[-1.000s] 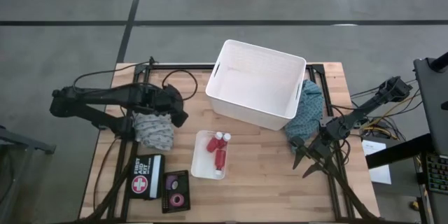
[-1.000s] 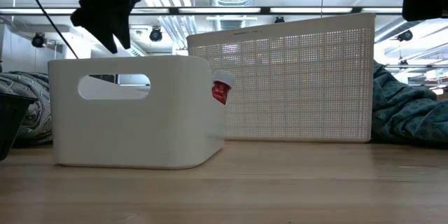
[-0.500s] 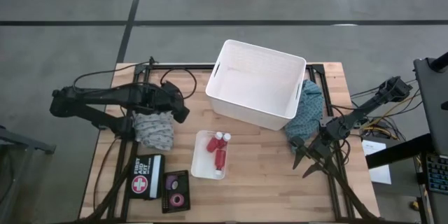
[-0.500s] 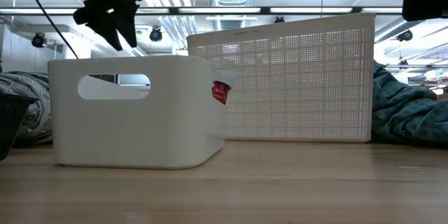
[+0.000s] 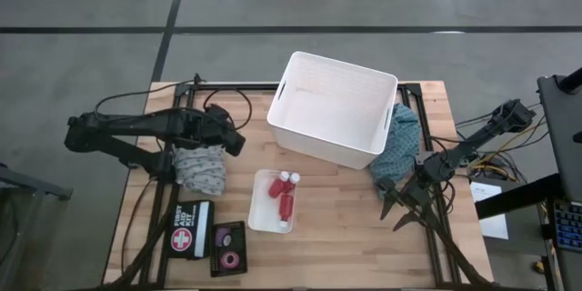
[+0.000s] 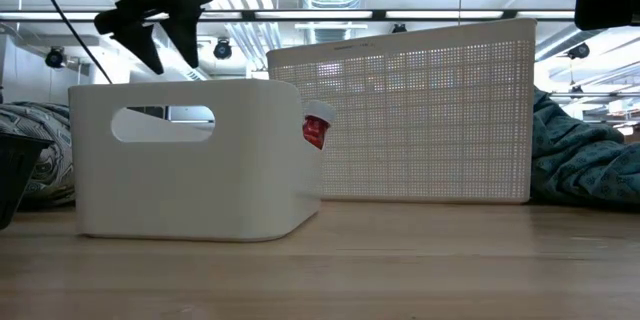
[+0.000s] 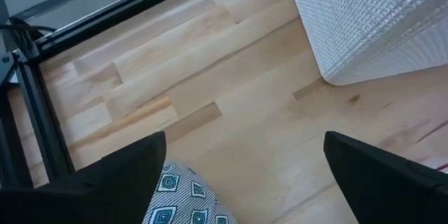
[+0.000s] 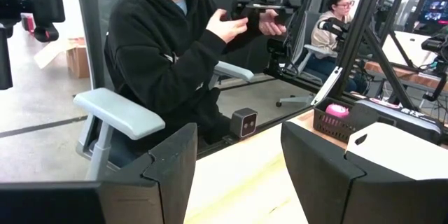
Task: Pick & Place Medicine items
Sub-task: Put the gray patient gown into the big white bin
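Three red bottles with white caps (image 5: pixel 284 193) lie in a small white bin (image 5: pixel 259 214) near the table's middle; one bottle (image 6: pixel 316 128) peeks past that bin (image 6: pixel 190 160) in the low view. Pink and dark tape rolls (image 5: pixel 227 247) sit in a dark tray by the near edge, with a pink roll (image 8: pixel 337 110) showing in the right wrist view. My left gripper (image 5: pixel 238 141) (image 6: pixel 172 60) (image 7: pixel 241 143) hovers open above bare wood, to the left of the bin. My right gripper (image 5: pixel 398 211) (image 8: pixel 238 133) waits open near the table's right edge.
A big white basket (image 5: pixel 335 109) stands at the far middle. A patterned cloth (image 5: pixel 202 168) lies under my left arm, and a teal cloth (image 5: pixel 400 150) lies right of the basket. A first-aid box (image 5: pixel 191 229) sits by the tape tray. A person (image 8: pixel 175 49) sits beyond the table.
My left gripper has opened: in the low view its fingertips, partly apart a second ago, now stand wider apart. It has also shifted slightly toward the table's far edge. Nothing else has moved.
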